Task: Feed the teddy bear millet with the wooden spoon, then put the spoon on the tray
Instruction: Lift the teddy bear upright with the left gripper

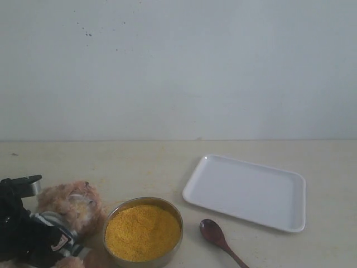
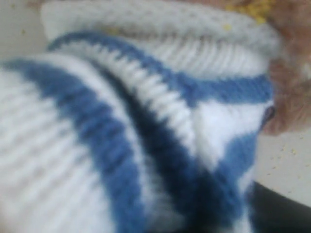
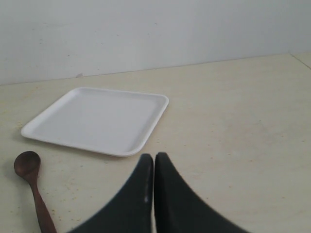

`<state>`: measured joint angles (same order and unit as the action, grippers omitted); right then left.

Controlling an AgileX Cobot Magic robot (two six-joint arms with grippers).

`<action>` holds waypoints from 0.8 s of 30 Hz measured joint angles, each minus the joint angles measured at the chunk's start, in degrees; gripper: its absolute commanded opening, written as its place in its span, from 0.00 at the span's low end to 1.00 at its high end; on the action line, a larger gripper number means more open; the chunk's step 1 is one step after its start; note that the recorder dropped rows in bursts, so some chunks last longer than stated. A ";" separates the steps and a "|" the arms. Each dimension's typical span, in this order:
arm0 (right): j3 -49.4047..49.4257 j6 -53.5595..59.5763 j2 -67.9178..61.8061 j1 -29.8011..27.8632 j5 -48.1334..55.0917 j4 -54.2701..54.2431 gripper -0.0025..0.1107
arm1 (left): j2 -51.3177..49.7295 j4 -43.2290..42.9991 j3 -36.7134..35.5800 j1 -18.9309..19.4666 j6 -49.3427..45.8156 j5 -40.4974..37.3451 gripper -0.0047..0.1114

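The teddy bear [image 1: 75,205] lies at the front left of the table, its head beside the metal bowl of yellow millet [image 1: 143,231]. My left gripper [image 1: 25,223] is right against the bear's body. Its wrist view is filled by the creased blue-and-white striped shirt [image 2: 146,126], which hides the jaws. The wooden spoon [image 1: 215,233] lies on the table right of the bowl, just in front of the white tray [image 1: 245,191]. My right gripper [image 3: 154,156] hovers shut and empty over the table near the tray [image 3: 102,119] and the spoon [image 3: 29,179].
The pale table top [image 1: 167,162] runs back to a plain white wall [image 1: 178,67]. A few yellow grains lie scattered on the table round the spoon.
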<state>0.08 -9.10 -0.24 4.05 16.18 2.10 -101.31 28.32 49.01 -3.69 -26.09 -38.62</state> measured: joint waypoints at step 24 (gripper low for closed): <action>0.00 0.00 0.00 0.00 0.00 0.00 0.02 | 13.56 7.44 -0.12 4.64 1.30 -0.03 0.08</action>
<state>0.08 -9.10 -0.24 4.05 16.18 2.10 -87.75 35.76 48.89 0.94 -24.78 -38.65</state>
